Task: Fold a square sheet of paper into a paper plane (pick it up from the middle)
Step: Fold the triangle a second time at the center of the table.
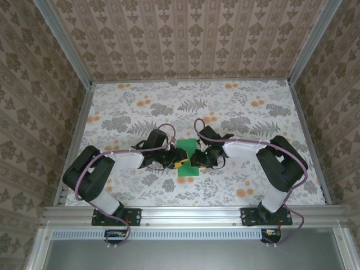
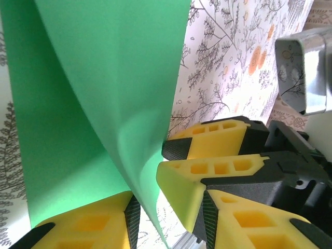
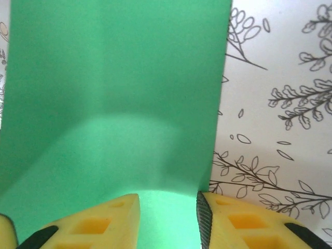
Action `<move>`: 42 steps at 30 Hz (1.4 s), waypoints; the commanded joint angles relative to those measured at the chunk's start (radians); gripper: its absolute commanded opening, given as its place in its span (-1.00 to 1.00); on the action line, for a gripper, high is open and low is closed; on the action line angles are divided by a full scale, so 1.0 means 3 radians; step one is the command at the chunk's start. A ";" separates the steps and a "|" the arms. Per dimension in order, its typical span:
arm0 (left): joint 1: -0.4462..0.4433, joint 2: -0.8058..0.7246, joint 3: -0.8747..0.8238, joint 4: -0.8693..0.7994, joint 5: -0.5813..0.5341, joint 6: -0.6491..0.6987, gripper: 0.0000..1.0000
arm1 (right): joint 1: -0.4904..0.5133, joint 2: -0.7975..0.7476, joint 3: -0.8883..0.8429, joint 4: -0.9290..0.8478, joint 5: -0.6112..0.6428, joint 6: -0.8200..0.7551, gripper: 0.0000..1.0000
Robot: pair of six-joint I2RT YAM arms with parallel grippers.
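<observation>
Walls: brown patterned wallpaper (image 1: 185,34) boxes in the cell on three sides, as the top camera has it.
Worktop: my worktop (image 1: 169,101) wears a pale cloth of grey ferns and orange blooms, with an aluminium rail (image 1: 191,214) along the near edge.
Arms: my left arm (image 1: 121,160) and my right arm (image 1: 242,149) angle inward from their bases and meet near the front middle of the worktop.
Paper: the square sheet of paper (image 1: 188,170), bright green and plain, sits between my two tools, front and centre. From the left wrist, one part lies flat on the cloth while another rises off it in a smooth curve. From the right wrist, the sheet spreads ahead of the fingers, its right edge straight against the fern print.
Left tool: my left tool (image 2: 168,199) is released, its yellow fingers (image 2: 88,223) parted. The sheet's raised edge runs down between them, close by the left-hand finger, and cloth shows in the rest of the gap.
Right tool: my right tool (image 3: 168,199) is released too, jaws a little apart, with green showing right across the gap. The left wrist camera catches it tip-on at the sheet's raised edge. Whether its tips touch the paper, I cannot tell.
Pads: black ribbed pads (image 2: 132,220) line the inner faces of the fingers.
</observation>
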 commanded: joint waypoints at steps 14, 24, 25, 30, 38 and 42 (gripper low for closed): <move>-0.0109 -0.0250 -0.0169 0.0125 -0.0001 -0.0215 -0.22 | -0.0021 0.0179 0.0050 -0.0172 -0.0014 0.0031 -0.58; -0.0246 -0.0286 -0.0300 0.0281 -0.0006 -0.0365 -0.27 | -0.0024 0.0262 0.0080 -0.0262 0.0036 0.0036 -0.57; -0.0246 -0.0307 -0.0300 0.0339 -0.0001 -0.0389 -0.27 | -0.0024 0.0270 0.0084 -0.0268 0.0041 0.0037 -0.57; -0.0246 -0.0327 -0.0208 0.0463 -0.0020 -0.0431 -0.27 | -0.0024 0.0281 0.0083 -0.0294 0.0043 0.0042 -0.57; -0.0195 -0.0127 -0.0172 0.0612 -0.0026 -0.0495 -0.25 | -0.0028 0.0211 0.0063 -0.0254 -0.0034 0.0056 -0.56; -0.0177 -0.0040 -0.0201 0.0711 -0.0129 -0.0564 -0.25 | -0.0044 0.0094 0.0041 -0.0176 -0.0119 0.0090 -0.55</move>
